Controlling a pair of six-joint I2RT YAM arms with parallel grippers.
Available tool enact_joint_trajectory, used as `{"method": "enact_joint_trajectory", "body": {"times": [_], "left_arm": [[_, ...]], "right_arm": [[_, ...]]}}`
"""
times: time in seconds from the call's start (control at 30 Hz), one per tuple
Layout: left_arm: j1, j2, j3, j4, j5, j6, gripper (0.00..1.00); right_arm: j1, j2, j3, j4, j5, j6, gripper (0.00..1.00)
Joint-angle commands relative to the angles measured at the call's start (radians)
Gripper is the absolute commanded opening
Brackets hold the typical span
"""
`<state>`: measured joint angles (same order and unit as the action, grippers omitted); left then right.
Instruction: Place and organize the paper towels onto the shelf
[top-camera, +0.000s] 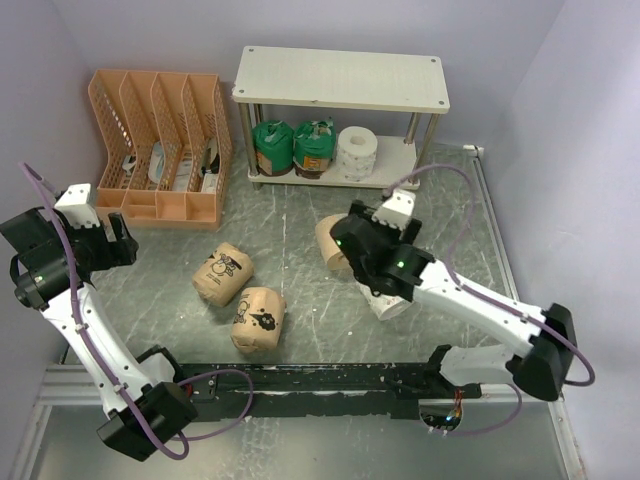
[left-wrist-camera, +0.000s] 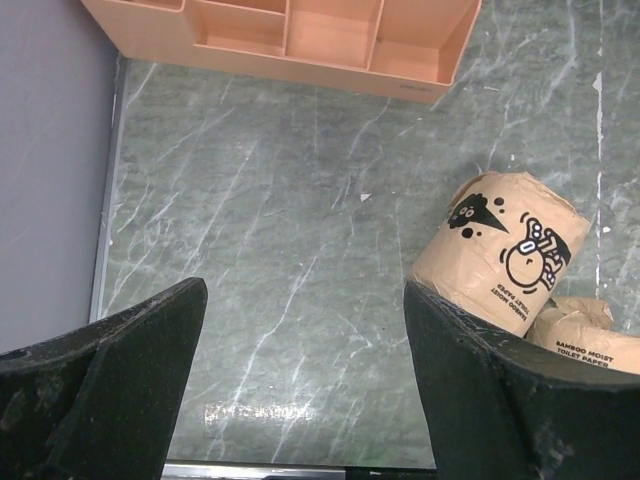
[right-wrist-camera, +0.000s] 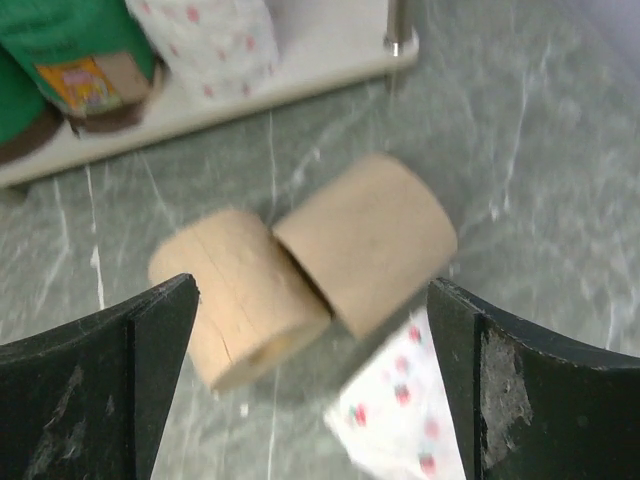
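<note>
The shelf (top-camera: 340, 80) stands at the back; its lower board holds two green-topped brown rolls (top-camera: 290, 148) and a white dotted roll (top-camera: 356, 152). Two plain tan rolls (right-wrist-camera: 240, 295) (right-wrist-camera: 365, 240) lie side by side on the table, with a second white dotted roll (right-wrist-camera: 400, 415) beside them. My right gripper (right-wrist-camera: 312, 300) is open above these three and holds nothing; in the top view (top-camera: 352, 250) it hides most of them. Two black-printed tan rolls (top-camera: 222, 272) (top-camera: 258, 318) lie mid-table. My left gripper (left-wrist-camera: 305, 300) is open and empty, left of the printed rolls (left-wrist-camera: 500, 250).
An orange slotted file organizer (top-camera: 160, 150) stands at the back left, close to my left gripper (top-camera: 118, 242). The shelf's right front post (right-wrist-camera: 400, 30) is just beyond the tan rolls. Grey walls close in the left, back and right sides.
</note>
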<state>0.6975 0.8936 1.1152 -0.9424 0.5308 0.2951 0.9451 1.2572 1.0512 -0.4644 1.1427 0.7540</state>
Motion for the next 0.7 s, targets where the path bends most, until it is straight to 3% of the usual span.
{"method": "enact_joint_trajectory", "body": {"times": [0.0,0.1,0.23,0.37,0.5,0.67], "left_arm": [[0.012,-0.020,0.013,-0.024,0.075,0.037,0.92],[0.012,-0.003,0.019,-0.038,0.104,0.055,0.93],[0.012,0.049,0.032,-0.058,0.116,0.072,0.93],[0.013,0.072,0.035,-0.068,0.133,0.087,0.92],[0.012,0.059,0.035,-0.070,0.138,0.088,0.92],[0.011,0.027,0.033,-0.069,0.138,0.090,0.92]], "right_arm": [[0.020,-0.083,-0.058,-0.521,-0.198,0.562,0.97],[0.039,-0.150,-0.158,-0.648,-0.260,0.804,0.97],[0.071,-0.214,-0.239,-0.734,-0.347,0.996,0.90],[0.202,-0.237,-0.277,-0.910,-0.381,1.276,0.85],[0.258,-0.236,-0.312,-0.896,-0.378,1.340,0.82],[0.279,-0.109,-0.279,-0.913,-0.304,1.374,0.82]]}}
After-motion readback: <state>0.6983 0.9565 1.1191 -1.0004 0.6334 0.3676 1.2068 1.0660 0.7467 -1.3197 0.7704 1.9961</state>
